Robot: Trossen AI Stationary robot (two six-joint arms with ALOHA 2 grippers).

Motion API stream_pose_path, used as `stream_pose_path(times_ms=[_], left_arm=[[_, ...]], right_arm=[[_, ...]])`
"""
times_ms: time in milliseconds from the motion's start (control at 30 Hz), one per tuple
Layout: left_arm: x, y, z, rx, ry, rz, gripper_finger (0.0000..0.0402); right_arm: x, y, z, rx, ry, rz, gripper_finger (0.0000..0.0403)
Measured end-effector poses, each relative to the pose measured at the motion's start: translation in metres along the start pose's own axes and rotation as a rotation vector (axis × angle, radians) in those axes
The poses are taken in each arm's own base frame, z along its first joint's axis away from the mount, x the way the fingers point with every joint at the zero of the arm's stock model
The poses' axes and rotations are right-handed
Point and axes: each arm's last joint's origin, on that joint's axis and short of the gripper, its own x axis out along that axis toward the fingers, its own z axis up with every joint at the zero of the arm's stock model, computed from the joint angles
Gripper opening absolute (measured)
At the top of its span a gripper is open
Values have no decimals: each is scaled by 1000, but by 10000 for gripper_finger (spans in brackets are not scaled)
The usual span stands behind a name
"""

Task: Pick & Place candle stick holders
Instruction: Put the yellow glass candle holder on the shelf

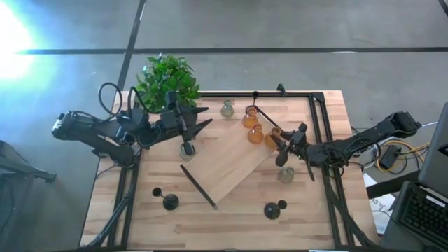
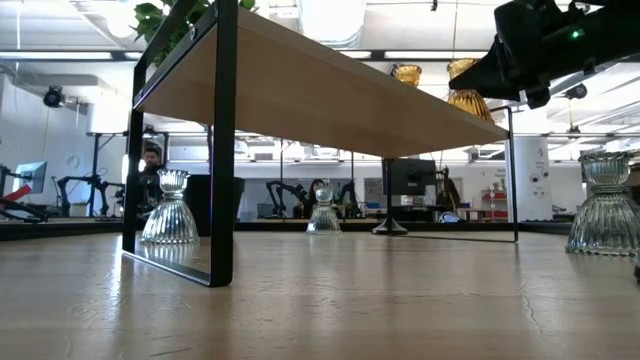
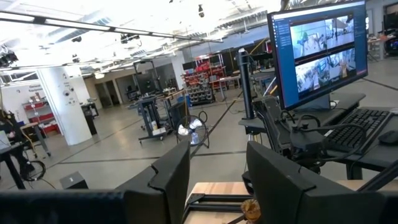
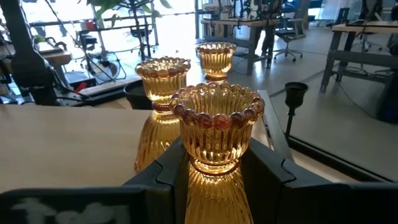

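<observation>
The right gripper [image 4: 214, 177] pinches a ribbed amber glass holder [image 4: 216, 134] by its narrow waist, its scalloped, beaded rim flaring above the dark fingers [image 4: 163, 171]. This holder stands on the raised wooden shelf [image 1: 231, 157], at the shelf's right edge, with two more amber holders [image 1: 250, 117] just beside it on the same board. One pale green-grey fluted holder [image 1: 227, 108] sits near the shelf's far edge, another [image 1: 285, 175] on the tabletop just right of the shelf, near the right gripper. A third clear one [image 1: 187, 148] stands under the left gripper [image 1: 186, 137], whose fingers [image 3: 163, 180] are spread apart. Black holders [image 1: 170, 202] with round bases and thin stems lie on the butcher-block table [image 1: 231, 231] near the front edge, one to the left and one to the right, with bare wood between them. A leafy potted plant [image 1: 166, 78] fills the far left corner.
</observation>
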Motion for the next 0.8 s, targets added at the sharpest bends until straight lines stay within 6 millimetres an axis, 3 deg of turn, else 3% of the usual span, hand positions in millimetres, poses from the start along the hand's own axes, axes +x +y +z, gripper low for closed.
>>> stream_pose_path(times_ms=[400,800], left_arm=[[0,0,0,0,0,0,163],[0,-1,-2,1,5,-2,163]], right_arm=[[0,0,0,-3,3,3,107],[0,0,0,-58,0,9,134]])
